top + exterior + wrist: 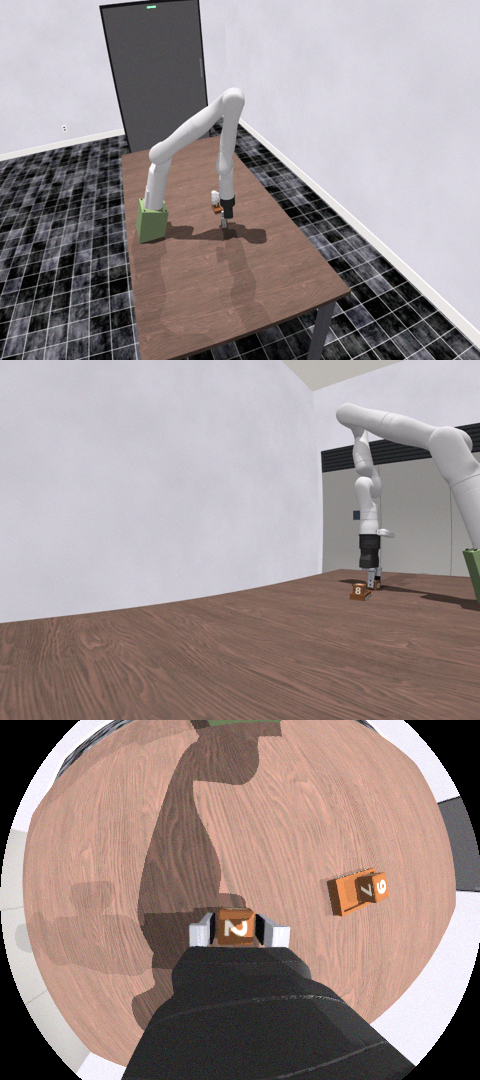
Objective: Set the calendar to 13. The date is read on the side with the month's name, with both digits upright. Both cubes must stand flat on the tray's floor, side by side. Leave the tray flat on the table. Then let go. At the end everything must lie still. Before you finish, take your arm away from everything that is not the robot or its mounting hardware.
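The loose cube [378,585] [236,927] bears a 2 on top; its side mark is too small to read. The tray cube [358,589] [375,887] shows 8, 7 and a 6 or 9. Lettering on the tray [218,211] [358,597] [341,899] is unreadable.

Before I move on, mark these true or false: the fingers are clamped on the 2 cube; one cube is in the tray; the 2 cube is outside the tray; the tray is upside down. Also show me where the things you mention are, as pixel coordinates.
The gripper [224,223] [374,584] [235,924] is clamped on the 2 cube [236,926]. False: gaps show on both sides.
One cube [358,589] [381,887] is in the tray [359,597] [338,901]. True.
The 2 cube is outside the tray. True.
The tray is upside down. False: its open side faces up.
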You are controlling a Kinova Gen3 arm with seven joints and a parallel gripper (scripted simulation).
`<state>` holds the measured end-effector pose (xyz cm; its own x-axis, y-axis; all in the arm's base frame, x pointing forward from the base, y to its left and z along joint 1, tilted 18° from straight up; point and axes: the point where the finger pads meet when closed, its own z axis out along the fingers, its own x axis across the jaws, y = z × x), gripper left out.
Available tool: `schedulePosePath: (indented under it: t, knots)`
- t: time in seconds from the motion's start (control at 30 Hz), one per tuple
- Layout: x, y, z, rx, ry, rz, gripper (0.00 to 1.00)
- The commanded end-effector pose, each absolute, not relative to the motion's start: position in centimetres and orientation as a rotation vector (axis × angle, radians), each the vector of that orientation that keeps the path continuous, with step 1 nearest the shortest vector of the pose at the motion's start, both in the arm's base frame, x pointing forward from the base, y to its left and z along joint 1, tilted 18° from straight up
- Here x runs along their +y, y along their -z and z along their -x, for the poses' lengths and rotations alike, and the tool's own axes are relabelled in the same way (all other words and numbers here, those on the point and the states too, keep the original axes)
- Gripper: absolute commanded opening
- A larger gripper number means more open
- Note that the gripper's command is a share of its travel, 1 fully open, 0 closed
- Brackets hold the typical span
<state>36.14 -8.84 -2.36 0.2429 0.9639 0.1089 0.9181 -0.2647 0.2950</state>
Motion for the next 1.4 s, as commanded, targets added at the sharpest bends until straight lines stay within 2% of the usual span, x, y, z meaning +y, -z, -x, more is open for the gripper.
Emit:
schedulePosePath:
  t: [0.0, 0.53, 1.37]
  knots:
    - [-8.9, 2.3, -36.2, 1.790, -0.402, -2.336, 0.90]
    - [-8.9, 1.9, -36.0, 1.790, -0.402, -2.336, 0.90]
    - [-9.1, -6.1, -33.4, 1.790, -0.402, -2.336, 0.90]
